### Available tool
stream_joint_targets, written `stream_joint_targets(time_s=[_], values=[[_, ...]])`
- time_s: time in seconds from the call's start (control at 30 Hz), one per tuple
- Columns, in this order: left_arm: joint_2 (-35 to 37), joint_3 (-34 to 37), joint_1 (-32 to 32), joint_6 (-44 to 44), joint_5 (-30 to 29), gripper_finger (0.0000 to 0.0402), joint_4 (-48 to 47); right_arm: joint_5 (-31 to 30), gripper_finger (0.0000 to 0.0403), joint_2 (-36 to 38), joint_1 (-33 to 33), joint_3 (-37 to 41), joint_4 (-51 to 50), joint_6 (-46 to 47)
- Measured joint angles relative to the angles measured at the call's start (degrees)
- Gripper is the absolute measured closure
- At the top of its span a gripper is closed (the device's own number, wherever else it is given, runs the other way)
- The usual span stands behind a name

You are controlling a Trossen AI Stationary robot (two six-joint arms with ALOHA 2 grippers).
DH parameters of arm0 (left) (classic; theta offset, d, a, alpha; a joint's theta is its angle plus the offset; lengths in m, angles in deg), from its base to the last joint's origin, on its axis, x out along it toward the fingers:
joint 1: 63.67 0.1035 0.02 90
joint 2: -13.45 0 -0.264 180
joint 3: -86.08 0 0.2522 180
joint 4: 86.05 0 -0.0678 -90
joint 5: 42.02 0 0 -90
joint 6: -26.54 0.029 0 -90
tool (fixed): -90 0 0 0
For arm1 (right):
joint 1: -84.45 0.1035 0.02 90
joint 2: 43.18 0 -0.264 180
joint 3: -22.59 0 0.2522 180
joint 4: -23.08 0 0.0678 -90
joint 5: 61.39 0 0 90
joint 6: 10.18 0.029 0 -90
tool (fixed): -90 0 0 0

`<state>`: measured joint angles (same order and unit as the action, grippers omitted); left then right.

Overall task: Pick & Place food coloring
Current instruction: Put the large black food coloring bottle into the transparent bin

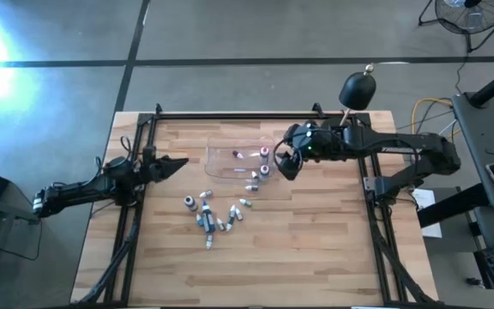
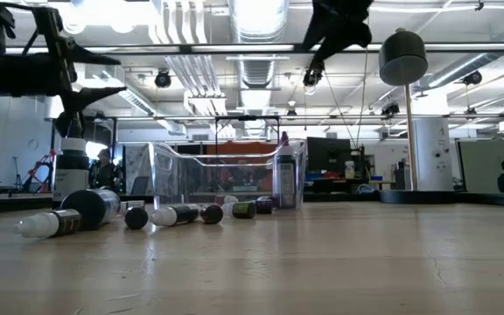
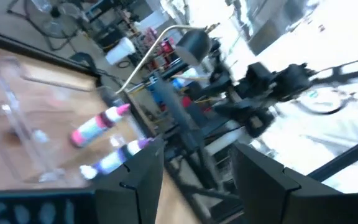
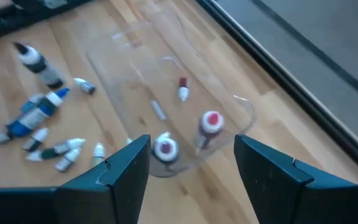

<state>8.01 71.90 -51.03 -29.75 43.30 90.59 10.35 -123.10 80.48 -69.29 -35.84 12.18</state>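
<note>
Above the right end of the clear tray (image 1: 234, 163), the right gripper (image 1: 283, 161) hangs with fingers spread, empty, arm reaching in from the right. Two food coloring bottles (image 4: 211, 126) stand upright inside; others lie scattered on the table (image 1: 316, 249). The left gripper (image 1: 174, 163) waits at the left edge, fingers parted.

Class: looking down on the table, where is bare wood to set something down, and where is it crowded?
Bare wood lies along the table's near edge and right side, below the right hand. Crowded: the clear tray holding upright bottles, and the scattered bottles beside it near the middle.
</note>
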Motion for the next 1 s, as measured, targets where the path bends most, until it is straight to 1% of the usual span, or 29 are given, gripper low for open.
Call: stream_joint_targets(time_s=[0.13,0.23,0.27,0.3,0.33,0.4,0.47,0.5,0.53,0.57,0.63,0.7,0.77,0.87,0.93,1.0], values=[[-0.19,0.0,-0.09,-5.52,-0.8,0.0241,3.36,0.11,0.0179,2.14,-1.35,4.11,2.37,-2.64],[-0.57,0.0,-0.11,-10.89,-8.39,0.0241,4.34,0.17,0.0179,2.74,-2.77,7.09,4.24,-1.93],[-0.75,-0.08,-0.11,-13.24,-10.89,0.0241,6.24,0.11,0.0179,2.87,-3.15,7.99,5.37,-1.87],[-1.08,-0.53,-0.07,-13.79,-12.11,0.0241,7.45,0.08,0.0179,2.94,-3.62,8.79,6.35,-1.86],[-1.61,-1.89,-0.01,-12.9,-12.18,0.0241,7.01,0.09,0.0179,3.06,-3.94,9.52,7.23,-1.49],[-3.39,-6.64,-0.25,-9.5,-9.89,0.0241,5.0,0.27,0.0179,3.21,-4.49,10.88,10.12,1.17],[-6.09,-13.25,-0.57,-3.9,-6.36,0.0241,-3.77,0.53,0.0179,3.32,-4.68,12.28,13.13,1.8],[-7.84,-17.43,-0.64,-0.5,-4.74,0.0241,-10.94,0.55,0.0179,3.32,-4.71,12.8,14.57,1.41],[-9.85,-21.55,-0.77,2.82,-3.78,0.0241,-20.09,0.55,0.0179,3.32,-4.74,13.07,15.75,1.23],[-12.51,-25.48,-0.91,5.85,-3.6,0.0241,-30.24,0.51,0.0179,3.3,-4.75,13.23,16.86,1.24],[-18.87,-32.49,-1.05,11.65,-3.53,0.0241,-47.29,0.53,0.0179,3.3,-4.87,13.48,18.44,1.87],[-24.72,-37.28,-1.48,17.65,-2.83,0.0241,-59.41,0.66,0.0179,3.3,-4.83,13.54,18.72,3.63],[-29.55,-40.51,-1.97,22.83,0.23,0.0241,-64.62,0.7,0.0179,3.3,-4.83,13.38,18.24,5.25],[-34.31,-42.74,-3.55,29.43,6.04,0.0241,-65.57,0.7,0.0179,3.31,-4.79,12.77,18.38,6.04],[-36.01,-43.01,-5.21,33.32,7.77,0.0241,-65.98,0.7,0.0179,3.34,-4.62,12.58,18.35,6.19],[-37.14,-42.3,-7.01,35.77,7.81,0.0241,-66.42,0.71,0.0179,3.34,-4.5,12.49,18.25,6.19]])
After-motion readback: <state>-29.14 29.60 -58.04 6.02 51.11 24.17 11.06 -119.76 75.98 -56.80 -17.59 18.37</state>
